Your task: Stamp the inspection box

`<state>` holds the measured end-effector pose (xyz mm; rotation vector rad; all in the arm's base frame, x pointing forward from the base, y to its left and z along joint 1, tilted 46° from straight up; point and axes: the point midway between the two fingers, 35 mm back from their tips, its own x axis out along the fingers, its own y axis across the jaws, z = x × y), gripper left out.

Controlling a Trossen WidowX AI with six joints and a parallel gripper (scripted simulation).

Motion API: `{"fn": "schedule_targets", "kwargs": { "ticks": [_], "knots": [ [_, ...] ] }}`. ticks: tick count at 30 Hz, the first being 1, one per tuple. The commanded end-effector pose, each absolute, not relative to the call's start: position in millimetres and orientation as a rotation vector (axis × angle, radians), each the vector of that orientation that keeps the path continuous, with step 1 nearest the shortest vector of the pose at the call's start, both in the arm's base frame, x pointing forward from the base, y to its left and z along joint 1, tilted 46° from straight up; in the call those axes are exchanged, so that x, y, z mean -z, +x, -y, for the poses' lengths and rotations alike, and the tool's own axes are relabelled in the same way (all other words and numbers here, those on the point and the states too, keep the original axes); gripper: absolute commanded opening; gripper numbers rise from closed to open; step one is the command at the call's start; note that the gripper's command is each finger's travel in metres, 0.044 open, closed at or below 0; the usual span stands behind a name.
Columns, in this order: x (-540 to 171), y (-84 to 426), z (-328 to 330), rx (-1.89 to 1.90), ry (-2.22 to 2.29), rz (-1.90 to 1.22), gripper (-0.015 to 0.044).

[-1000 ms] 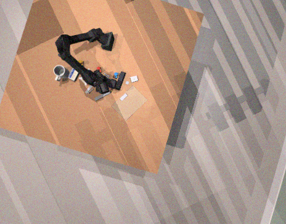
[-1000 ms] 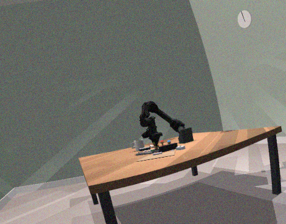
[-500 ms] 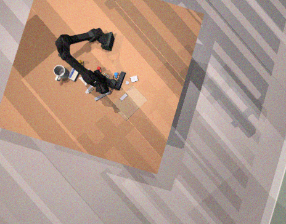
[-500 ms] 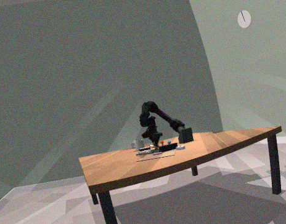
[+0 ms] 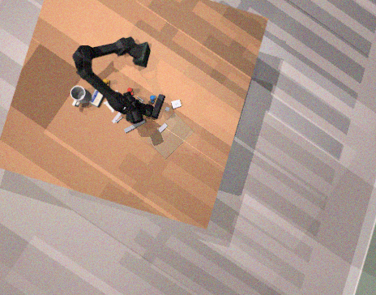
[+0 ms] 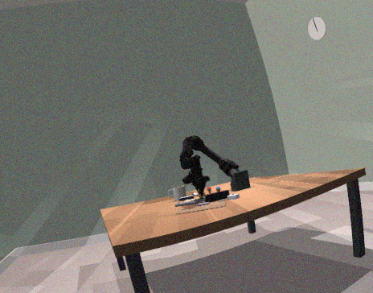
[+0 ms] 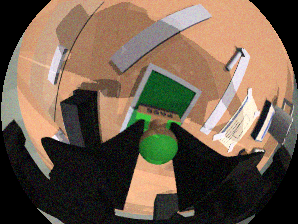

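Observation:
My gripper (image 7: 157, 125) (image 6: 202, 195) is shut on a stamp with a round green knob (image 7: 158, 149) and a brown base marked with small letters. The base is over the near part of the green ink pad (image 7: 167, 93), which has a pale rim. Whether it touches the pad cannot be told. In the top view the arm hides the stamp and pad. A thin tan sheet (image 5: 176, 138) lies beyond the pad, with a small white piece (image 5: 163, 127) (image 7: 57, 65) on it. No print can be made out.
A black block (image 5: 158, 106) (image 6: 217, 196) (image 7: 82, 122) stands beside the gripper. Red (image 5: 130, 90) (image 6: 209, 188) and blue (image 5: 152, 98) (image 6: 218, 188) knobs are nearby. A grey strip (image 5: 130, 129) (image 7: 160, 37) lies beyond the pad. A mug (image 5: 78, 94) and a white square (image 5: 176, 104) are farther off.

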<state>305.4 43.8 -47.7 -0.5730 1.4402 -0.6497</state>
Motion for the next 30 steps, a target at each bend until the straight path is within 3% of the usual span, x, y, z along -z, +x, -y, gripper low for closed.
{"fn": "schedule_targets", "kwargs": {
  "ticks": [1, 30],
  "knots": [
    [48.7, 306.6, -41.6, 0.654, -0.575, -1.436, 0.0000],
    [44.8, 306.6, -45.7, 0.653, -0.575, -1.436, 0.0000]
  ]
}}
